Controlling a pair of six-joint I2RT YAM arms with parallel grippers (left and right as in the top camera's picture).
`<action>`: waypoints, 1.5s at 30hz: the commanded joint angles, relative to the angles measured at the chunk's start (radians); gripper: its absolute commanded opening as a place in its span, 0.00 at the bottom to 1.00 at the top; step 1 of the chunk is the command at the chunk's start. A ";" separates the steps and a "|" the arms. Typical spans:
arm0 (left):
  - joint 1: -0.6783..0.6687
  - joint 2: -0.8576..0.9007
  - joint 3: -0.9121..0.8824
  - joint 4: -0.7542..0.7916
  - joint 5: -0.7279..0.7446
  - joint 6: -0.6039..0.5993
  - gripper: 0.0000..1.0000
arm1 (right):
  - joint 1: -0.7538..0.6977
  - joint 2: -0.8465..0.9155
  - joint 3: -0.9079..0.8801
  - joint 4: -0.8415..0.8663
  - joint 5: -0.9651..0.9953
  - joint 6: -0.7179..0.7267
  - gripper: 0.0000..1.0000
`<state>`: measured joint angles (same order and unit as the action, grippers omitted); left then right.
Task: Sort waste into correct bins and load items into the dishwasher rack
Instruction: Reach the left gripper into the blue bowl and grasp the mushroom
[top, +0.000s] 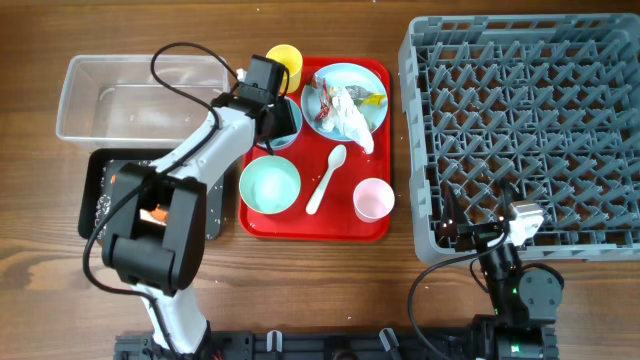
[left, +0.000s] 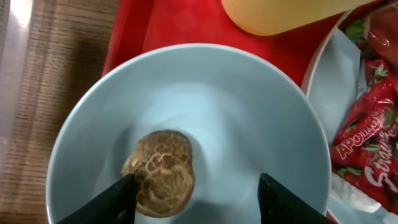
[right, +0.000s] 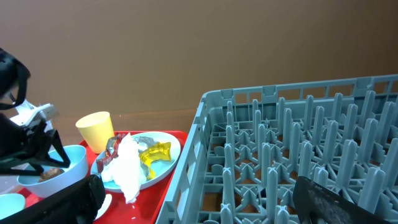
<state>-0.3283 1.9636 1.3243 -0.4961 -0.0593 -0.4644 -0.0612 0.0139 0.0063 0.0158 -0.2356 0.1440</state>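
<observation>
- Wooden table (top: 40, 240) carries the red tray (top: 312, 226), with the rack (top: 520, 100) on one side and the tub (top: 75, 110) and black tray (top: 95, 200) on the other.
- We see the left gripper (left: 196, 198) low over the blue bowl (left: 236, 112), jaws apart, clamping nothing.
- One finger (left: 115, 200) sits at the edge of the lump (left: 160, 171), which lies in the bowl's bottom.
- The right gripper (right: 199, 202) hangs at the rack's near edge, spread wide and empty.

Two cups (top: 285, 64) (top: 373, 198), two bowls (top: 270, 186) (left: 249, 118), one plate (top: 322, 120), one spoon (top: 325, 180)
</observation>
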 joint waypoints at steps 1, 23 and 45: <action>-0.006 0.027 0.018 0.022 -0.021 0.016 0.61 | 0.004 -0.003 -0.001 0.005 -0.010 -0.013 1.00; -0.006 0.023 0.067 -0.055 -0.069 0.121 0.68 | 0.004 -0.003 -0.001 0.005 -0.010 -0.013 1.00; -0.006 -0.024 0.079 -0.002 -0.070 0.121 0.38 | 0.004 -0.003 -0.001 0.005 -0.010 -0.013 1.00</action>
<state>-0.3283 1.9999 1.3830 -0.5076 -0.1085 -0.3489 -0.0612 0.0139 0.0063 0.0158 -0.2356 0.1440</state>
